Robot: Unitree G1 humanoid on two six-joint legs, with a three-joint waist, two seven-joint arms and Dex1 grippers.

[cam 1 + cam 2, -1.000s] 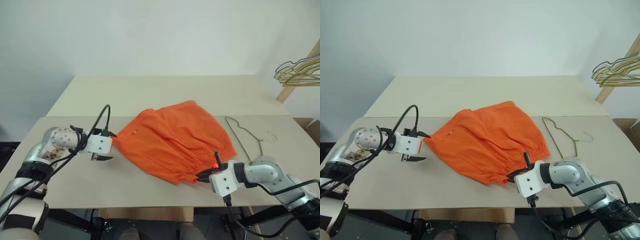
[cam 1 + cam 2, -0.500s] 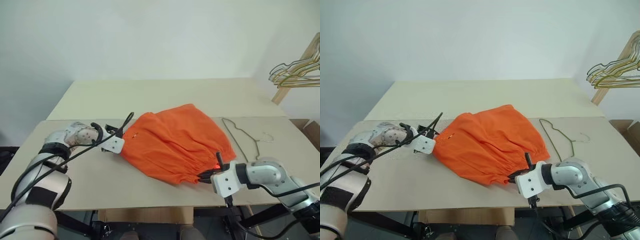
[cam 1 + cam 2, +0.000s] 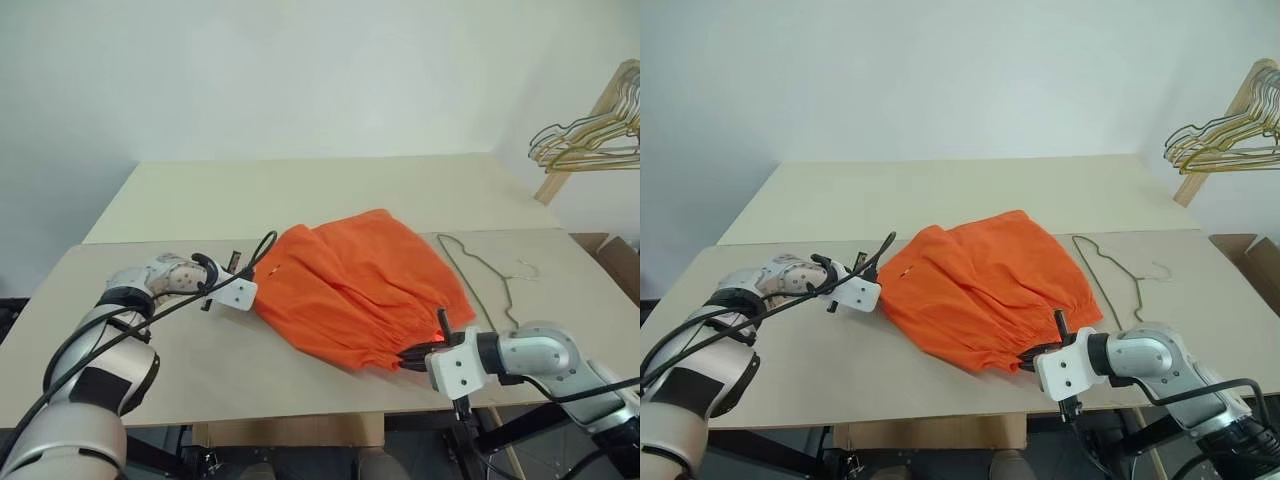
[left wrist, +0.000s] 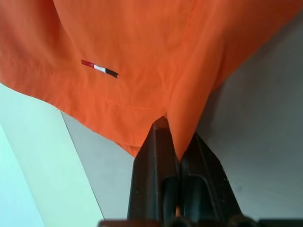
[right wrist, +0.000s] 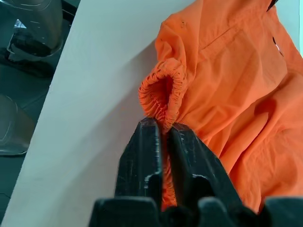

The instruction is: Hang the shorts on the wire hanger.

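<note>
the counter [image 3: 300,195] carries the orange shorts [image 3: 355,280], wire hanger [image 3: 478,278] just beside them; the left pincer [image 4: 177,151], open a second ago, has now clamped their hem; the right pincer [image 5: 165,132] grips the waistband; lifting looks possible.

The shorts [image 3: 358,283] are matt orange woven cloth, its gathered elastic waistband ribbed and rough between the right gripper's [image 5: 164,128] smooth black plastic fingers. Beside them, the wire hanger [image 3: 487,276] is thin dull metal on a matt, smooth table [image 3: 300,190].
</note>
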